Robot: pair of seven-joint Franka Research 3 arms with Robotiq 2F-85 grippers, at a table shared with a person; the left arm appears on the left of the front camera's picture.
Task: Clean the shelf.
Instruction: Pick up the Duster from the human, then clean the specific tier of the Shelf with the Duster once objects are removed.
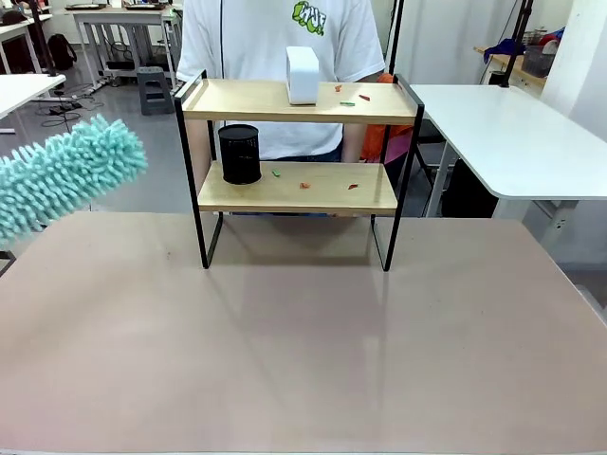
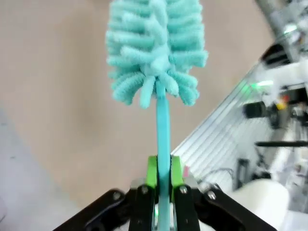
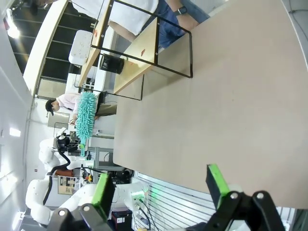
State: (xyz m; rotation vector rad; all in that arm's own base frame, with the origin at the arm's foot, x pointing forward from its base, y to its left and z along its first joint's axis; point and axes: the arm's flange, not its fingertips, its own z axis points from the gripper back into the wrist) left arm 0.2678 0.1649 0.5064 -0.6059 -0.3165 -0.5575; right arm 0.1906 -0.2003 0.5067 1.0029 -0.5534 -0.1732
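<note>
The shelf (image 1: pixel 299 188) stands at the far middle of the brown table, also seen sideways as the shelf (image 3: pixel 137 60) in the right wrist view. Small red and green scraps (image 1: pixel 363 97) lie on its top board, and more scraps (image 1: pixel 305 186) on its lower board. My left gripper (image 2: pixel 163 179) is shut on the thin handle of a fluffy teal duster (image 2: pixel 156 48). That duster (image 1: pixel 66 175) hangs in the air left of the shelf, apart from it. My right gripper (image 3: pixel 160 187) is open over the table's near edge with nothing between its fingers.
A white box (image 1: pixel 302 74) stands on the top board and a black can (image 1: pixel 239 154) on the lower board's left end. A person in a white T-shirt (image 1: pixel 256 38) stands right behind the shelf. A white table (image 1: pixel 512 133) adjoins at the right.
</note>
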